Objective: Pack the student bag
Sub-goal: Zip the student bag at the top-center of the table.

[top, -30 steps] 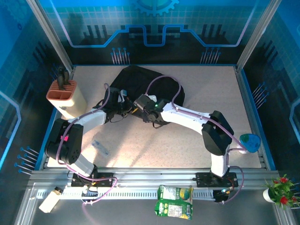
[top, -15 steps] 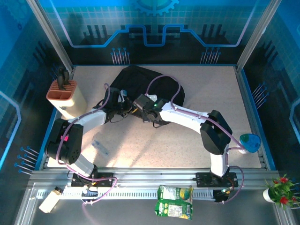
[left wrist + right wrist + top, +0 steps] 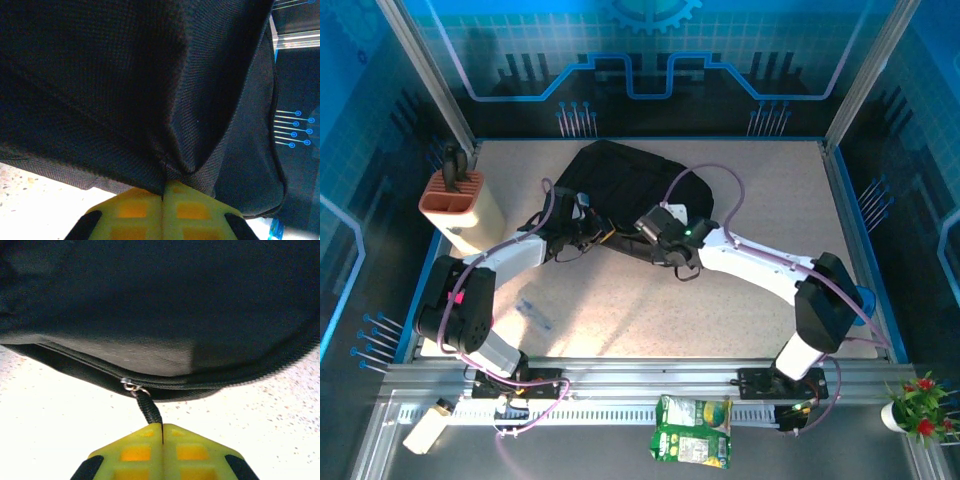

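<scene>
**Bag: opening stage, nothing packed that I can see**

**Item.** One bag (image 3: 620, 175), black soft fabric, rounded top, by far the largest thing here.

**Location.** It lies flat on the tabletop (image 3: 760, 180), towards the back and a little left of centre. Both arms reach in to its near edge.

**Appearance.** The cloth is slack and creased, with a deep fold where it is pinched. A zip runs along the near edge. Its slider (image 3: 129, 385) carries a short black cord pull (image 3: 149, 409). To the right of the slider the teeth look closed; to the left I cannot tell.

**Grips.**
- Left gripper (image 3: 163, 187): jaws shut tight on a pucker of bag fabric, holding it bunched.
- Right gripper (image 3: 162, 429): jaws shut on the cord pull, with the cord drawn straight back from the slider.

**Progress, as I judge it.**
- Done: the bag is braced on one side and the zip pull is taken on the other.
- Left: running the zip open, spreading the mouth, and putting the contents in.
- A small clear object (image 3: 533, 312) lies on the tabletop near the left arm, too small to identify.
</scene>
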